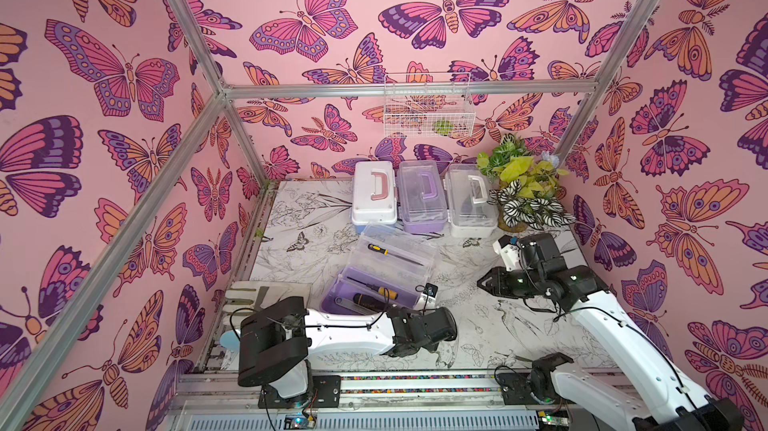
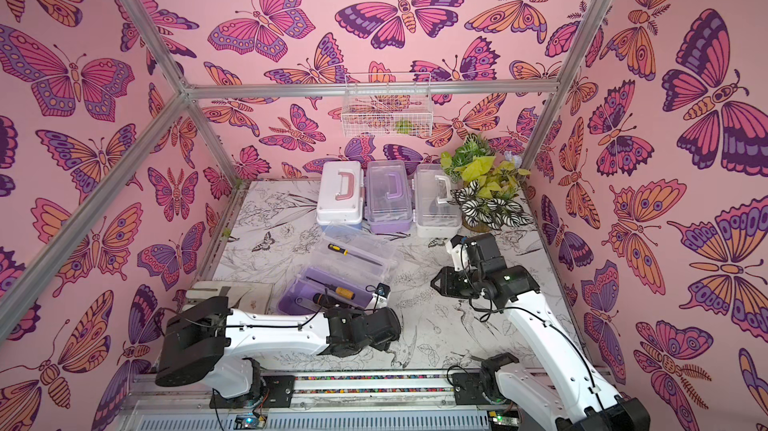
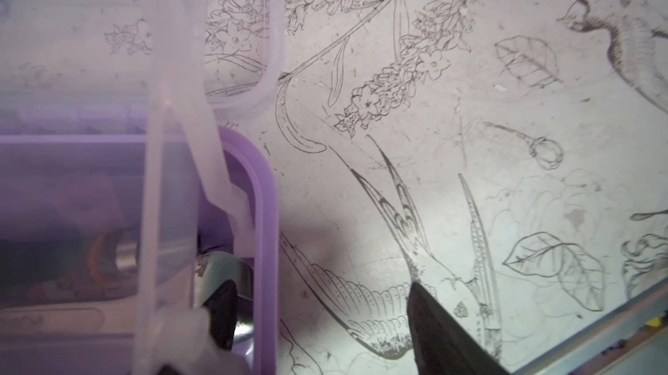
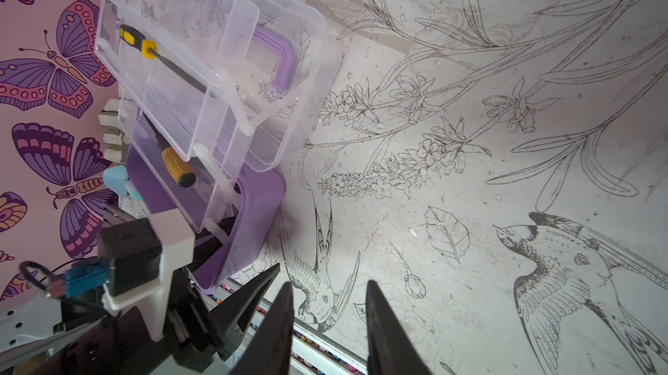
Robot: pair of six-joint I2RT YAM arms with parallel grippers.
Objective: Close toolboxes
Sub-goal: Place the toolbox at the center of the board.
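Now lilac toolbox (image 1: 334, 301) gaping, askew, long axis roughly left-right; left jaws spread, right jaws parted.

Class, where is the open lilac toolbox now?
In both top views, the open lilac toolbox lies mid-table, in front of the three closed toolboxes, the left claw at its corner.
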